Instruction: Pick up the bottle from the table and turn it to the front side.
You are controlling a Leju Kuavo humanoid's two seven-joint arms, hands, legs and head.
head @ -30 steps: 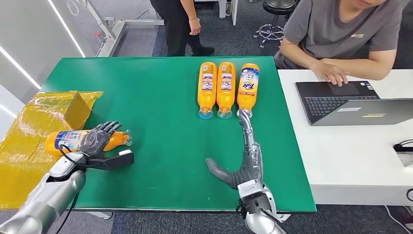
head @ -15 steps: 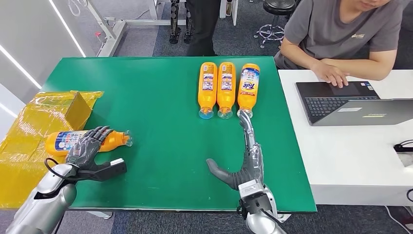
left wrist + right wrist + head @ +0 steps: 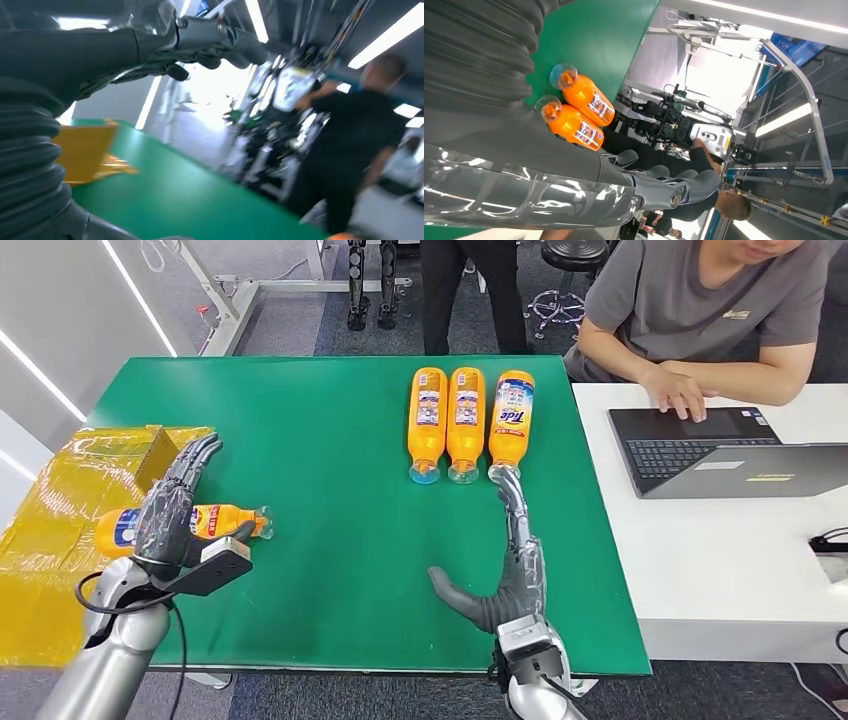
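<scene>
An orange bottle (image 3: 222,521) lies on its side at the left of the green table (image 3: 330,440), its clear cap toward the middle and its base over a yellow bag. My left hand (image 3: 172,510) hovers over its middle with the fingers stretched out straight and away from me, holding nothing; they hide the label. In the left wrist view the fingers (image 3: 215,45) reach out above the table. My right hand (image 3: 510,565) hovers open and flat near the front edge, its fingertips by the cap of a Tide-labelled bottle (image 3: 511,418).
Two more orange bottles (image 3: 427,420) (image 3: 465,420) lie beside the Tide one at the back. The crumpled yellow bag (image 3: 60,510) covers the table's left end. A seated person (image 3: 700,300) uses a laptop (image 3: 720,450) on the white table; another person (image 3: 480,280) stands behind.
My left hand has lifted higher over the bottle and turned, its fingers still straight. The bottle lies where it was. The standing person has walked to the right.
</scene>
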